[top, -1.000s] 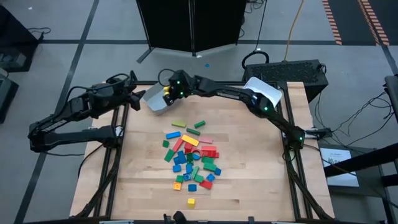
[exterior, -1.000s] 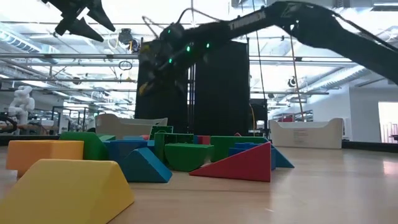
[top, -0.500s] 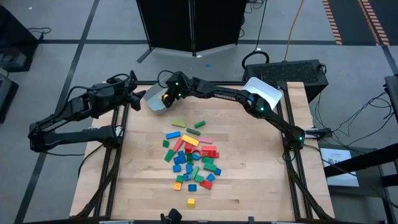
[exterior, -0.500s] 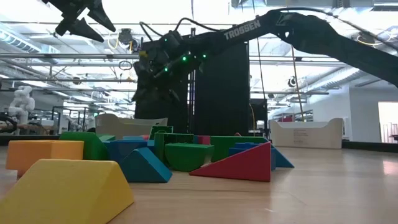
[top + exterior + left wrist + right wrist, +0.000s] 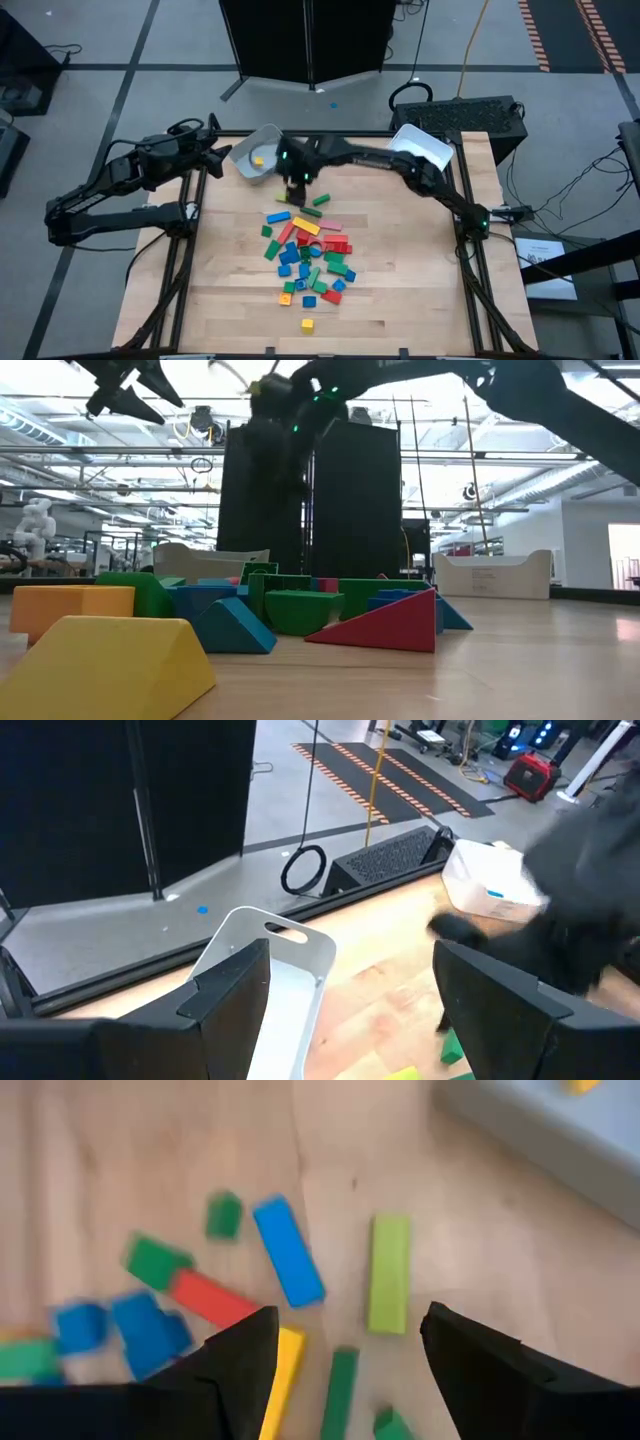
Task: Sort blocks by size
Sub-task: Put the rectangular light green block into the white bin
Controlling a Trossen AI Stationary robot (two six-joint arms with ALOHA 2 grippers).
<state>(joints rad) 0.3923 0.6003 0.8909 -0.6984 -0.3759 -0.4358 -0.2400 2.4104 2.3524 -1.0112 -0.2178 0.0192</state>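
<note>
The blocks lie in a loose pile of red, blue, green and yellow pieces on the middle of the wooden table. One yellow block lies inside the white bin at the far left. My right gripper hangs open above the pile's far end. In the right wrist view a light green bar and a blue bar lie below my right gripper, and nothing is between its fingers. My left gripper waits open, raised beside the bin.
A second white bin stands at the table's far right corner. In the low view a yellow wedge and a red wedge lie nearest the camera. Bare wood shows left and right of the pile.
My right gripper was over the far-left bin with a yellow block. It has let the block go, and the block now lies in the bin. The gripper has then swung toward the table's near and right side, over the pile's far end.
</note>
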